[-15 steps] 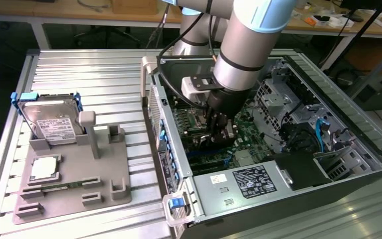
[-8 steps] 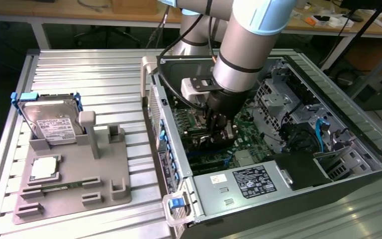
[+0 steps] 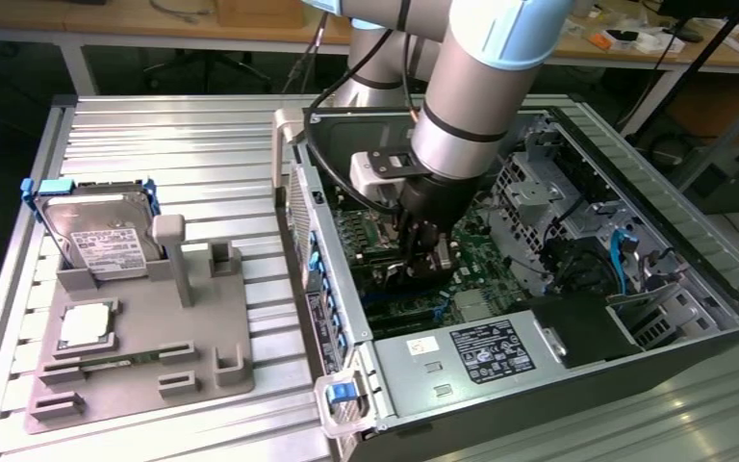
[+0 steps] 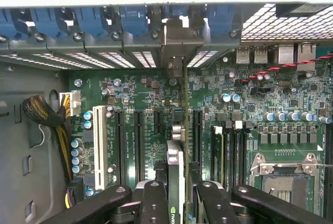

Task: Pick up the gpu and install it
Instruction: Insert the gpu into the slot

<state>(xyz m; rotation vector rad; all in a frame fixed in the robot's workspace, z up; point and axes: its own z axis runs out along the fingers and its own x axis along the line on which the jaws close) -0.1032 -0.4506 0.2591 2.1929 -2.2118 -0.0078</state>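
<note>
Down inside the open computer case [image 3: 677, 318], the gripper [image 4: 176, 193] is clamped on the gpu [image 4: 176, 180]: in the wrist view its black fingers [image 4: 153, 203] press on either side of the card's thin upper edge, which runs straight between them. The card stands on edge, its flat faces upright, and its long axis runs from the gripper toward the back wall of the case, where the row of blue slot clips [image 4: 130, 21] sits. The end with the silver metal bracket [image 4: 177, 42] points at that wall and meets it between two of the vented slot covers [image 4: 145, 60]. The card's lower edge lies along the green motherboard [image 4: 244, 104], in line with the long black expansion slots [image 4: 139, 146] just beside it; whether it is fully seated I cannot tell.

In the exterior view the gripper [image 3: 419, 252] hangs from the grey arm [image 3: 479, 87], which reaches down from above into the middle of the case, over the motherboard [image 3: 472, 241]. The power supply [image 3: 472, 351] sits at the near end of the case.

Well apart, on the exterior view's left, a grey holder tray [image 3: 216, 327] lies on the slatted metal table [image 3: 165, 144]. A silver hard drive [image 3: 97, 231] with blue handles leans upright in it, and a small square chip [image 3: 88, 325] lies flat near it.
</note>
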